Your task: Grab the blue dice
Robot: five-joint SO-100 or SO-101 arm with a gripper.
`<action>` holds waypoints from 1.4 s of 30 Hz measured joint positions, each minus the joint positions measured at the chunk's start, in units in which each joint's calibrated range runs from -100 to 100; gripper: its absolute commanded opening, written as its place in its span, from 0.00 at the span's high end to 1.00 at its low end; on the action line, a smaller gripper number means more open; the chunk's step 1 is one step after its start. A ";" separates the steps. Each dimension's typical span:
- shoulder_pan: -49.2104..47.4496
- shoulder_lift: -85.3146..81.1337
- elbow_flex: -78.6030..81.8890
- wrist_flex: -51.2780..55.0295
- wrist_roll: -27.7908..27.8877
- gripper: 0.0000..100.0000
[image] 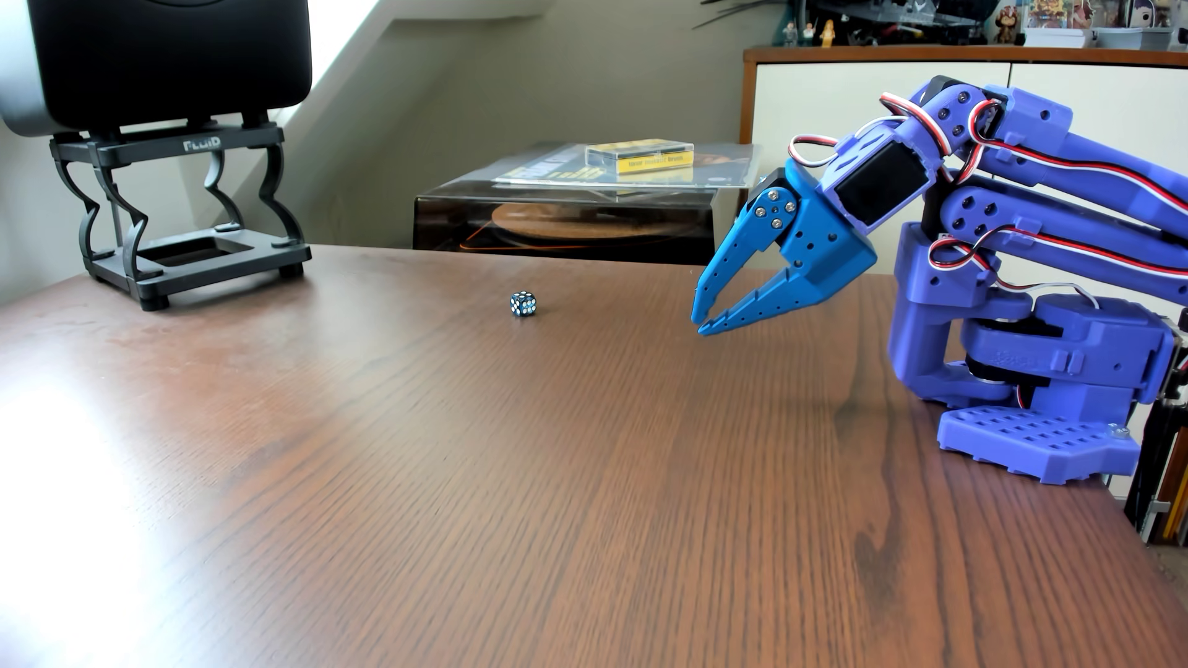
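Approach step: my pincer (702, 323) hangs nearly clenched, empty, near the tabletop's (450, 482) right edge. 1 blue dice (523, 304) sits toward the far edge, well apart. Next: spread, reach left.

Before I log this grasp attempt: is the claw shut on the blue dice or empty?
Empty. The claw hangs nearly shut above the table, tips almost meeting, while the blue dice sits apart on the wood.

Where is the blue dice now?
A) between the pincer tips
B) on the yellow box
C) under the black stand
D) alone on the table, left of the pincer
D: the blue dice sits on the bare table, clearly apart from the pincer, which hovers to its right.
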 measured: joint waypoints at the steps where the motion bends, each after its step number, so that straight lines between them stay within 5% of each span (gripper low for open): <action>1: 0.00 0.00 0.00 0.00 0.00 0.98; 42: 0.00 0.00 0.00 -0.96 0.00 0.98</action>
